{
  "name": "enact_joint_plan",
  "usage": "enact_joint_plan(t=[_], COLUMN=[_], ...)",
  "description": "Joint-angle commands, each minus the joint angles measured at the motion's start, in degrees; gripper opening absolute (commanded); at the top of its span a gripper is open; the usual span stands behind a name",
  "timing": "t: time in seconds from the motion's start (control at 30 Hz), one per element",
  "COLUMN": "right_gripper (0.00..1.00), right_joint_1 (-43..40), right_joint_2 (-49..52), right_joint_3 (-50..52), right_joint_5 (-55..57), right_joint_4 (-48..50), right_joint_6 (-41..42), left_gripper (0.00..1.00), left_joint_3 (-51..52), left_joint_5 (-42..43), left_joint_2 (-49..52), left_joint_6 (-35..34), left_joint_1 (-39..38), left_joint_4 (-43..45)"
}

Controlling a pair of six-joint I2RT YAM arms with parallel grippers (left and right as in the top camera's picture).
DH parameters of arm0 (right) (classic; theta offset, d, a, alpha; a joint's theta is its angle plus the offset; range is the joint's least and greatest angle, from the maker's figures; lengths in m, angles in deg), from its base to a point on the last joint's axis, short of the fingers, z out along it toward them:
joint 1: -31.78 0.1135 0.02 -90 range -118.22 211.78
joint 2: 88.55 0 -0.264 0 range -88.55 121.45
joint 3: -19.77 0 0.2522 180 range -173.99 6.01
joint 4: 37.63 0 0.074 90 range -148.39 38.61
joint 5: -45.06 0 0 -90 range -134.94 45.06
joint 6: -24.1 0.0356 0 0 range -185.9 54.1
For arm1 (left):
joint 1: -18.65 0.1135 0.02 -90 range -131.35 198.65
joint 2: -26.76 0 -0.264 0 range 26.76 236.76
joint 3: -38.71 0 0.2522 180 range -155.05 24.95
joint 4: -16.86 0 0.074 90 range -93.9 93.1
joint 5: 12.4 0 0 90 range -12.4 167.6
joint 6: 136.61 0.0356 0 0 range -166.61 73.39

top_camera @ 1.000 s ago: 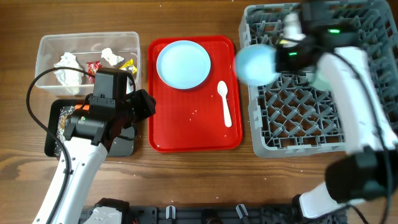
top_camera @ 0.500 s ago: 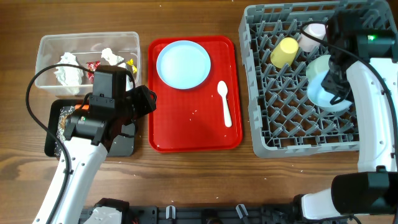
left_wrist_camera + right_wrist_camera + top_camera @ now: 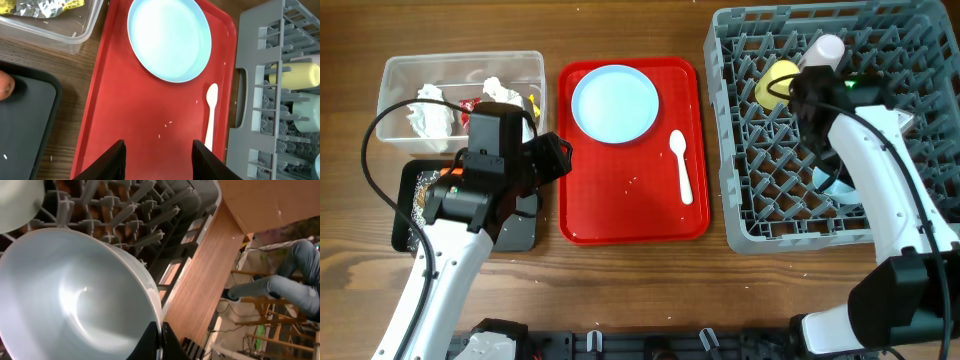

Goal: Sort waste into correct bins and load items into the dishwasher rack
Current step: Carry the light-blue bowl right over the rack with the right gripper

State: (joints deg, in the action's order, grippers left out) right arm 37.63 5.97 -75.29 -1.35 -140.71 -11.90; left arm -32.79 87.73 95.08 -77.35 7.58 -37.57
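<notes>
Holding pale blue bowl (image 3: 75,300) by thin rim in clenched right gripper (image 3: 156,342), down among pegs of dishwasher rack (image 3: 125,210). Probably light, stiff, slick plastic; best pinched at rim. Hovering empty with left gripper (image 3: 162,160), fingers parted, over red tray (image 3: 125,110).

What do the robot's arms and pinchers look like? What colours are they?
The left arm and right arm are smooth white tubes joined by chunky black joints. A thin black cable loops beside each one. The right arm shows a little green light. The left gripper ends in two flat black fingers.
</notes>
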Motion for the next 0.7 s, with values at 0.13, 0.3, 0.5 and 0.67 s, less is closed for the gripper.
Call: enact_joint_plan(t=[0.13,0.3,0.5,0.67], right_gripper=[0.04,0.04,0.04,0.04], right_joint_1=[7.8,8.1,8.1,8.1], right_joint_2=[-0.1,-0.1,1.7,6.1], right_joint_3=[1.5,1.5,1.5,1.5], right_joint_5=[5.0,8.9,5.7,11.2], right_joint_4=[-1.3,0.9,4.1,3.9], right_joint_6=[1.7,-7.0,-20.0,-21.9], left_gripper=[0.38,0.36,0.36,0.36], left_joint_3=[-1.1,-1.1,-1.1,-1.1], left_joint_5=[-0.6,-0.6,-0.6,-0.6], left_joint_2=[1.4,1.5,1.5,1.5], left_joint_6=[0.7,0.7,0.7,0.7], left_joint_1=[0.0,0.1,0.1,0.1], left_joint_4=[0.2,0.7,1.3,1.3])
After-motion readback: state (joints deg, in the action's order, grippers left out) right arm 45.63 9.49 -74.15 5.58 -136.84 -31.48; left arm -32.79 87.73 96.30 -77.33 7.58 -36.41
